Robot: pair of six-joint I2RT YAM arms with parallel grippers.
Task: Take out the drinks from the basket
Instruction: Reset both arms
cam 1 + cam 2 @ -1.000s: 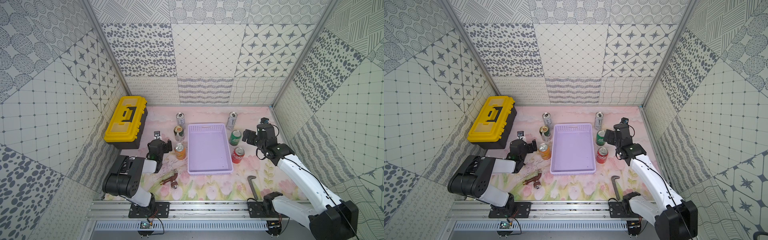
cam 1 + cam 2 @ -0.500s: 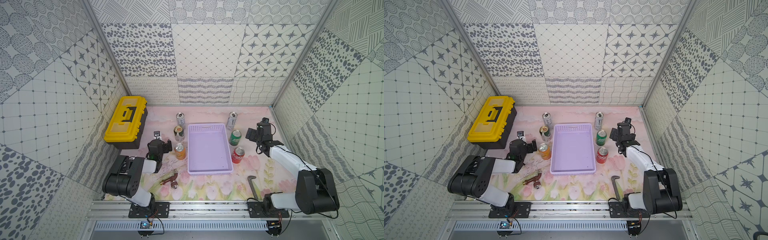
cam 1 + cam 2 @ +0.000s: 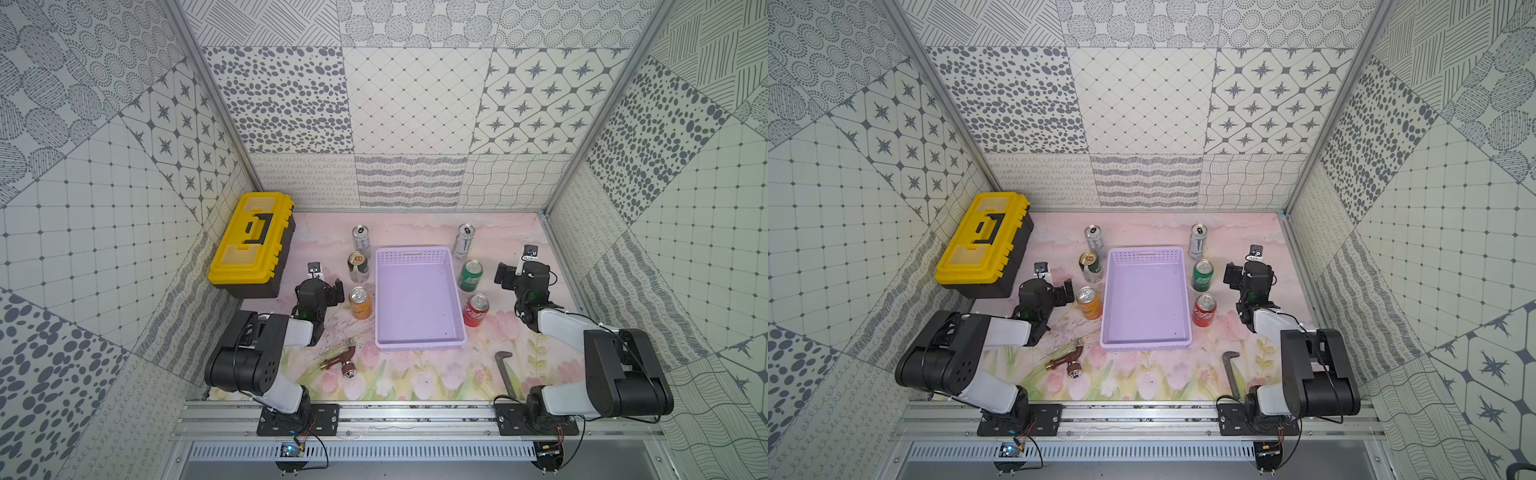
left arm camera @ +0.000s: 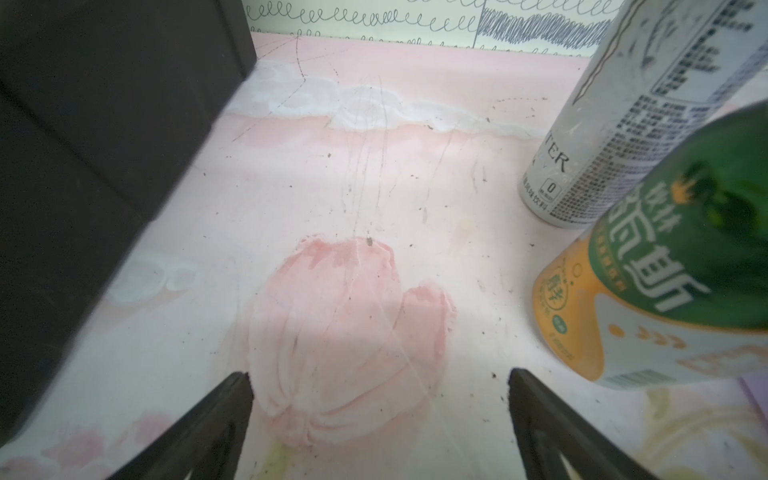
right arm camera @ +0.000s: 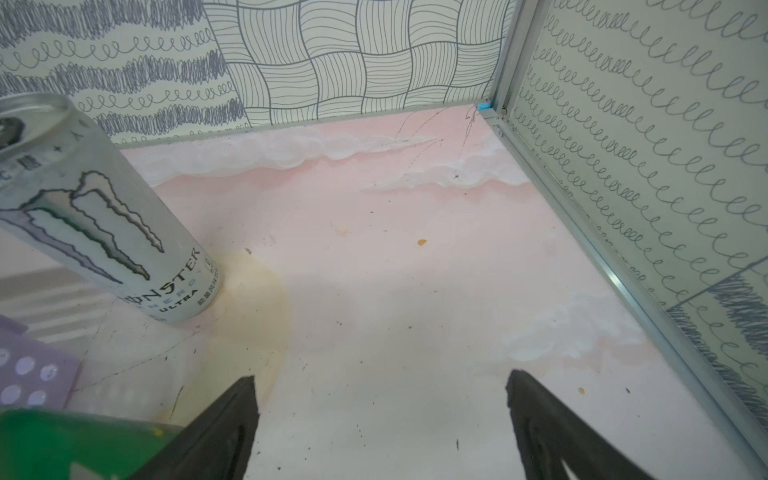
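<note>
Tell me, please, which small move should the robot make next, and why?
Probably only pull the left gripper and right gripper back to rest: both are open and hold nothing, the shallow lavender plastic basket looks empty, and all six metal drink cans stand outside it.

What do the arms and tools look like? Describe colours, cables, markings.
The left arm and right arm have black joints, white shells and thin black cables. The left tool and right tool are black, each with tapered fingers and a small white printed tag.
</note>
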